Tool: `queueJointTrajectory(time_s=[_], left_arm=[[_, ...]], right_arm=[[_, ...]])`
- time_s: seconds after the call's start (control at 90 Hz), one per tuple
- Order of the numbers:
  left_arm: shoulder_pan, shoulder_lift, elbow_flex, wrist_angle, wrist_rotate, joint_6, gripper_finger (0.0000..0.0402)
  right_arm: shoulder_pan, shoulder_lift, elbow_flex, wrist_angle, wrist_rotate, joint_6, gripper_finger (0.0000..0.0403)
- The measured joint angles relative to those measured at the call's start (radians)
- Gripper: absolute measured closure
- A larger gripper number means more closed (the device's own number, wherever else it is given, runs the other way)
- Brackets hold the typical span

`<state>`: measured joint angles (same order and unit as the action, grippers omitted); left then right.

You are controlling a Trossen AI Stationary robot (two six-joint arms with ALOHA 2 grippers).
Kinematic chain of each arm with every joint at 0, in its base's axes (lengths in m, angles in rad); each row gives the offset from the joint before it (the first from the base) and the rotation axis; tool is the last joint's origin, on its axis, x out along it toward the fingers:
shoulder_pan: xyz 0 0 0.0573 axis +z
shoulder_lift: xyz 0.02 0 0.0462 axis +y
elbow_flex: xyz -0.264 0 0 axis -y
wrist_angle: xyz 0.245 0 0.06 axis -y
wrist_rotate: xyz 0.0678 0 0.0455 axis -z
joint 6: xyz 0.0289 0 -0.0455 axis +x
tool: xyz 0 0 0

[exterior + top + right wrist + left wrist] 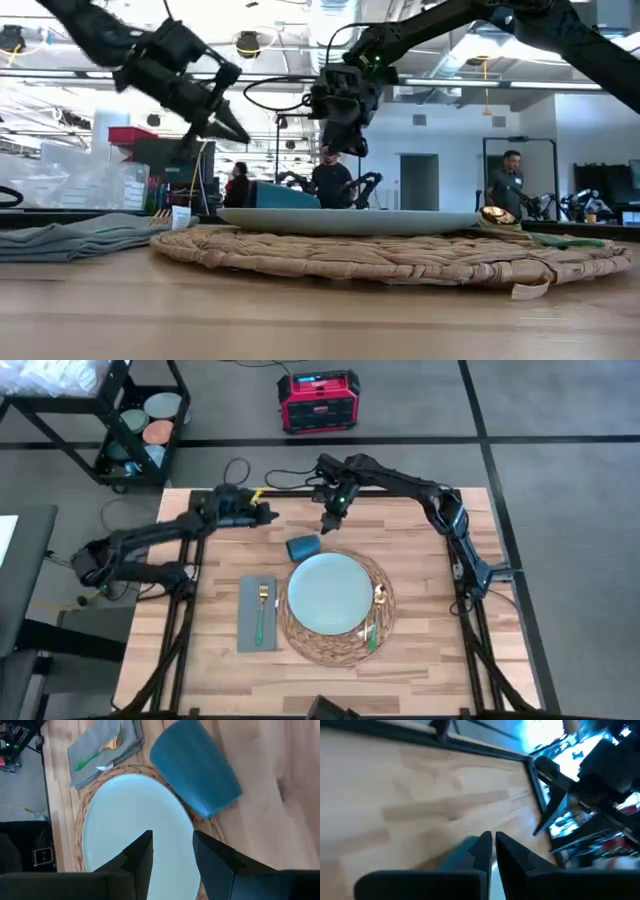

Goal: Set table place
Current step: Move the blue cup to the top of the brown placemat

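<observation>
Left gripper (pixel 262 513), fingers together and empty, hangs above the table (pixel 420 660) left of the cup (pixel 302 547). Cup lies on its side at the mat's (pixel 335 645) far-left edge. Right gripper (pixel 329 523), jaws apart, hovers just beyond; it appears nearer.

On the plank table (pixel 220 670) a blue plate (pixel 329 592) sits on a straw mat (pixel 300 642), cup (pixel 302 547) tipped over beside it, fork (pixel 262 610) on grey napkin (pixel 248 632).
</observation>
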<state>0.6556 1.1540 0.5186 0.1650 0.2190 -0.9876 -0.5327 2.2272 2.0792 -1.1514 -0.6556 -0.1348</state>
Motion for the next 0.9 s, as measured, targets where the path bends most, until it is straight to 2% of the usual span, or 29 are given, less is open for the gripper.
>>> queueJointTrajectory(time_s=[0.167,0.5,0.678,0.9], left_arm=[[-0.127,-0.001,-0.068,0.079,-0.118,-0.120,0.0394],[-0.375,-0.001,-0.079,0.083,-0.326,-0.321,0.0393],[-0.414,0.005,-0.079,0.091,-0.354,-0.390,0.0376],[-0.409,0.019,-0.079,0.065,-0.367,-0.437,0.0316]], right_arm=[[-0.005,0.000,0.000,0.003,0.000,0.002,0.0276],[-0.015,0.000,0.000,-0.004,0.000,-0.003,0.0276],[-0.012,0.000,0.000,-0.008,-0.003,-0.028,0.0276],[-0.009,0.000,0.000,-0.031,-0.042,-0.050,0.0276]])
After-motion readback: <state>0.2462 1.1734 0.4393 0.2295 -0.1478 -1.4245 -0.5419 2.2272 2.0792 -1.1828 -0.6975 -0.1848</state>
